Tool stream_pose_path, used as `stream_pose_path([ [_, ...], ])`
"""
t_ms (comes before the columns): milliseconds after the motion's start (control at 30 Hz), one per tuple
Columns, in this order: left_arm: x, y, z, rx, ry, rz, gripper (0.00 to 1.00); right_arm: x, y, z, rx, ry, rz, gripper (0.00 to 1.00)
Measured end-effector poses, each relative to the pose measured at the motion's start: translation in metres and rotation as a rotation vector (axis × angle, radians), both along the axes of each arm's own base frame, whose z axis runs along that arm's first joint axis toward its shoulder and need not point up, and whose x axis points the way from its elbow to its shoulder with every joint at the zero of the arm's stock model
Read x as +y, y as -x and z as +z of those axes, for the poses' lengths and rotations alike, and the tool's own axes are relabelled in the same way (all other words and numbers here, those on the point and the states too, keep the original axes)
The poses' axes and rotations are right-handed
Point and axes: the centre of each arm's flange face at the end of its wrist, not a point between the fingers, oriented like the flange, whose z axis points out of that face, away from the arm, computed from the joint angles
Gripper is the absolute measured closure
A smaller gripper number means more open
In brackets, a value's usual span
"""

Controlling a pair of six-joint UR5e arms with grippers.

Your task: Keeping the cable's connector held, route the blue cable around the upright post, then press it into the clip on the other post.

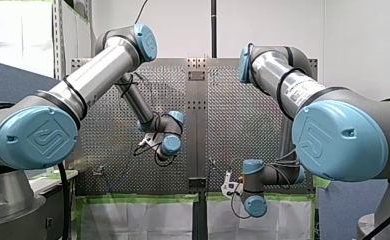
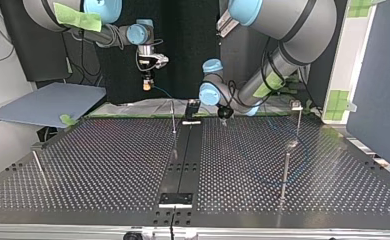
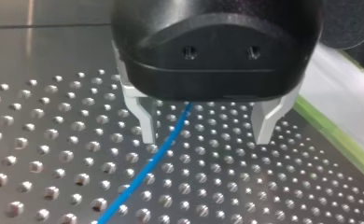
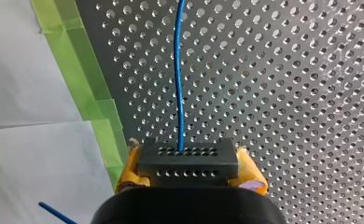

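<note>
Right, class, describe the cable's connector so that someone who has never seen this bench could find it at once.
Start at the perforated table, at its edge lined with green tape, where my right gripper hangs. Between its yellow pads sits the connector, a black block. Like the table near it, it has rows of small holes, and the blue cable runs out of it.

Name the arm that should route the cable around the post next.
Left. My right gripper is shut on the connector and must hold it. My left gripper is open over the table, the blue cable running between its fingers, free to grasp and guide it.
</note>
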Motion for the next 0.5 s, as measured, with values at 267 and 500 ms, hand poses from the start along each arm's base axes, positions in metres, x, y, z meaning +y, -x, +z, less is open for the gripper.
stream_pose_path([
  [267,-0.012,-0.006,0.004,-0.024,0.012,0.006,0.0,-0.002,-0.001,0.001,-0.003,0.005,0.001,1.0],
  [500,-0.015,-0.009,-0.016,-0.006,0.002,0.017,0.0,-0.002,-0.001,0.001,-0.002,0.004,0.001,1.0],
])
